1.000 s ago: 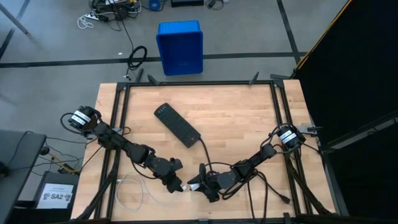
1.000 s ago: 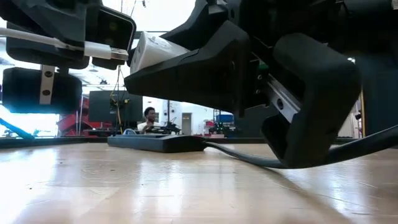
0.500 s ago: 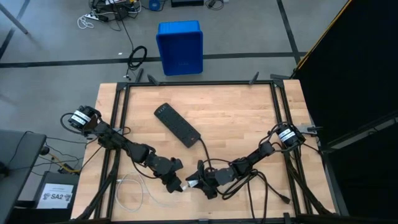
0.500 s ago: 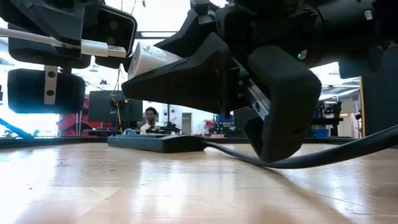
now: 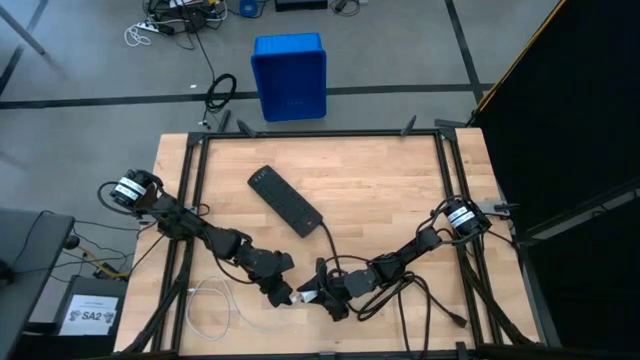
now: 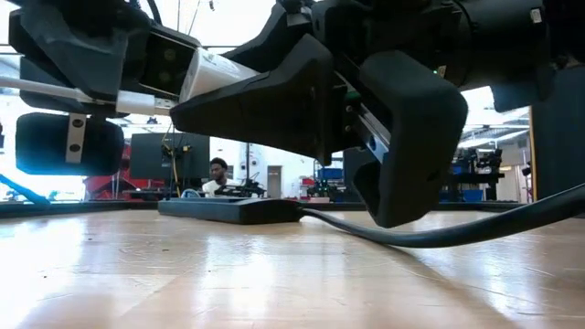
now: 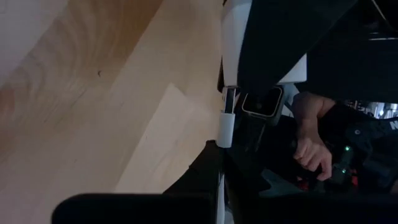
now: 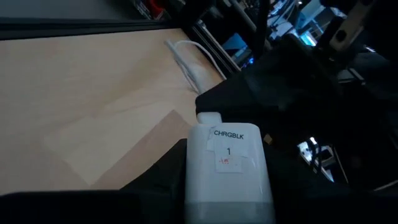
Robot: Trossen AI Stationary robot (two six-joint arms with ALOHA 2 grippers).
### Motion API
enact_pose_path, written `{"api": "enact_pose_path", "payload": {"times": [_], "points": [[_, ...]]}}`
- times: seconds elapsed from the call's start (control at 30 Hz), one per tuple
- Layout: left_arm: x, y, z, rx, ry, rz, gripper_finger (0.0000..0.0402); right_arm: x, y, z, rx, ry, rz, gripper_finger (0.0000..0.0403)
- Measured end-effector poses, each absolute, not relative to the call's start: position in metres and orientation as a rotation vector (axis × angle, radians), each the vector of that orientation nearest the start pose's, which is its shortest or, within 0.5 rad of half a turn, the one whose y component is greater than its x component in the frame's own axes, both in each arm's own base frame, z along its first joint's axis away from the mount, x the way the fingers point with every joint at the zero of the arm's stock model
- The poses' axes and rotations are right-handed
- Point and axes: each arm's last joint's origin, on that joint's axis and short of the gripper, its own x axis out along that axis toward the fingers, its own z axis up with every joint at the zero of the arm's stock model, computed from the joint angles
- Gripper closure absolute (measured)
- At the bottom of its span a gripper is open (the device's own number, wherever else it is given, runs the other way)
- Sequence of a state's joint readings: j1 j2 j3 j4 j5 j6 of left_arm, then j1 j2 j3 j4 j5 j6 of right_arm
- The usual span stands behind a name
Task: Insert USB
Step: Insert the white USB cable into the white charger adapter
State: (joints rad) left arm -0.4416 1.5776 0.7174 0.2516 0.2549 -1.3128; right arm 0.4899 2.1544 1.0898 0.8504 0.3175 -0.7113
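Insertion is the step I am judging in hand, near the table's front edge; the right gripper (image 5: 318, 296) is clamping the charger block (image 8: 227, 165), the left gripper (image 5: 284, 296) is pinching the USB (image 7: 224, 124) plug right at the block's face; next I am needing fine alignment and a straight push; farther back, the power strip (image 5: 285, 201) is lying idle.

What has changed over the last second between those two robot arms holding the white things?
The right gripper has carried the white charger block toward the white USB plug held by the left gripper. A second ago a gap showed between plug and block; now the plug tip sits at the block's face. Both grips, the black power strip and the table stayed as they were.
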Motion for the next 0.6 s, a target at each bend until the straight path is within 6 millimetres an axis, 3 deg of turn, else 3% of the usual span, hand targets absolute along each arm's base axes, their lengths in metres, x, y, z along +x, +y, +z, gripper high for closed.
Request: {"api": "enact_pose_path", "payload": {"times": [0.6], "points": [[0.2738,-0.1367,0.1667,-1.157,0.956,-0.176,0.0401,0.3885,0.1896,0.1164,-0.807,0.186,0.245,0.0289]]}}
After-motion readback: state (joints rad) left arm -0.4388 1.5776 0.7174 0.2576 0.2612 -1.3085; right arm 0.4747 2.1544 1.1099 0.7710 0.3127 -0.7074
